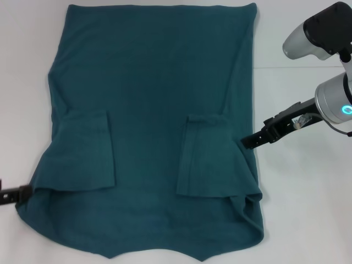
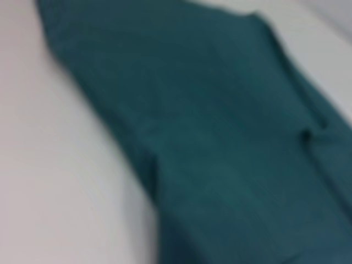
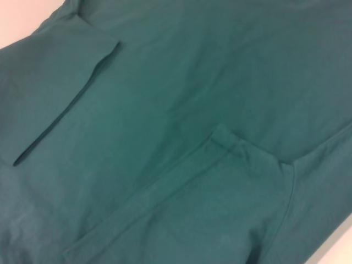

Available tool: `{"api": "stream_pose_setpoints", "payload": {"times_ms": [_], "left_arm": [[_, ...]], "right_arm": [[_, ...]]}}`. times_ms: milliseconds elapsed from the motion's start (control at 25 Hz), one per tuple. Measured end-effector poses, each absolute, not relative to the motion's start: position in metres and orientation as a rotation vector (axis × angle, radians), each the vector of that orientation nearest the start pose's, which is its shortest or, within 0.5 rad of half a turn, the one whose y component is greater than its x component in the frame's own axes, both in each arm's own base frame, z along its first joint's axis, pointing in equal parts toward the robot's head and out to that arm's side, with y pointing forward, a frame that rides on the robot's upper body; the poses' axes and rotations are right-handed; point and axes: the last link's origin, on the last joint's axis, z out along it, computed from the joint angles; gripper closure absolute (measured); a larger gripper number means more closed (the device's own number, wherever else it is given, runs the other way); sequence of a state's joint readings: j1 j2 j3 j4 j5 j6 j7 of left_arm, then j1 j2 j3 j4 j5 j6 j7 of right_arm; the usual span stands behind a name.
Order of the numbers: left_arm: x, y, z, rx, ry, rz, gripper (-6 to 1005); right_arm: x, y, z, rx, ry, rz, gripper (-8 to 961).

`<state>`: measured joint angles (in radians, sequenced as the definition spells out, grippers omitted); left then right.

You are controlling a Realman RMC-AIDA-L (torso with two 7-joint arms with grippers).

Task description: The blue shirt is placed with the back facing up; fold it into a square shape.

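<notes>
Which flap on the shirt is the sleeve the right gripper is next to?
Start with the blue shirt spread on the white table. Two sleeves are folded inward over its near half. The one meant is the right folded sleeve, beside the right gripper at the shirt's right edge; the left folded sleeve lies opposite.

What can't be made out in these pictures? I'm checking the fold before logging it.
- Left gripper: head view, cut off by the frame edge; fingers unclear.
- Right gripper: head view, tips at the blue shirt edge; grip unclear.
- Left wrist view: blurred.
</notes>
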<state>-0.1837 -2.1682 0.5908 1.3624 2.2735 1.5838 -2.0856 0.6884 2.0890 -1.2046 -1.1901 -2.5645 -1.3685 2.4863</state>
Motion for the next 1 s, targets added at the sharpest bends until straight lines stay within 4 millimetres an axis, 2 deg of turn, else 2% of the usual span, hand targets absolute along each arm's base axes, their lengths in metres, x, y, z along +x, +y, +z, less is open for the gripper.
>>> {"api": "stream_pose_setpoints", "payload": {"times_ms": [240,600,1000], "left_arm": [[-0.348,0.268,0.088,-2.074,-1.442,-0.16,59],[-0.341,0.289,0.076,-2.025,-1.536,-0.033,59],[-0.331,0.301,0.055,-2.051,-1.563,0.047,60]], "right_arm": [[0.177,0.398,0.007,-2.51,0.939,-0.228,115],[0.178,0.397,0.007,-2.511,0.941,-0.234,115],[0.179,0.396,0.005,-2.517,0.939,-0.24,116]]}}
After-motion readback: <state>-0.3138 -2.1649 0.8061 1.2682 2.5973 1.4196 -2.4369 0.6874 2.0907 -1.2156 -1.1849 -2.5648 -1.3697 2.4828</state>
